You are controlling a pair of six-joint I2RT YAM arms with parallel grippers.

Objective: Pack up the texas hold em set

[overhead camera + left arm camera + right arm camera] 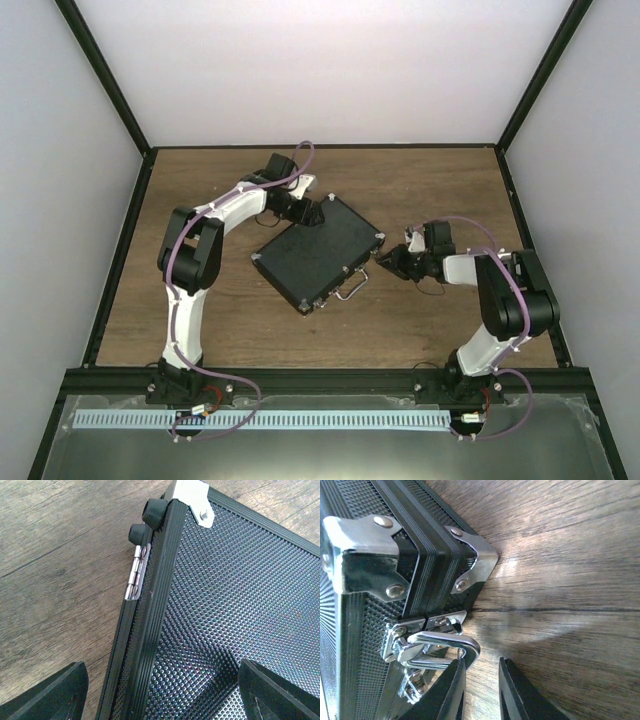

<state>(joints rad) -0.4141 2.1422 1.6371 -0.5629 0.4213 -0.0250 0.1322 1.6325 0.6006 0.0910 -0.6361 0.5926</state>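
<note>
— What's the surface?
— A brown wood table (420, 190) with white walls around it. The black case (318, 255) lies closed near the middle, turned askew, its handle (350, 288) toward the near edge.
— The right gripper (481, 662)?
— At the case's right corner, fingers nearly together with only a slim gap; one seems to touch the latch (427, 645).
— And the left gripper (312, 213)?
— Farther back, at the case's far corner, fingers spread wide astride the hinge (136, 575) edge.

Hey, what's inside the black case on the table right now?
Nothing inside shows. The black case lies shut on the wooden table, so any contents are covered. Only its outside is visible: dimpled lid, silver handle, a hinge and a latch.
</note>
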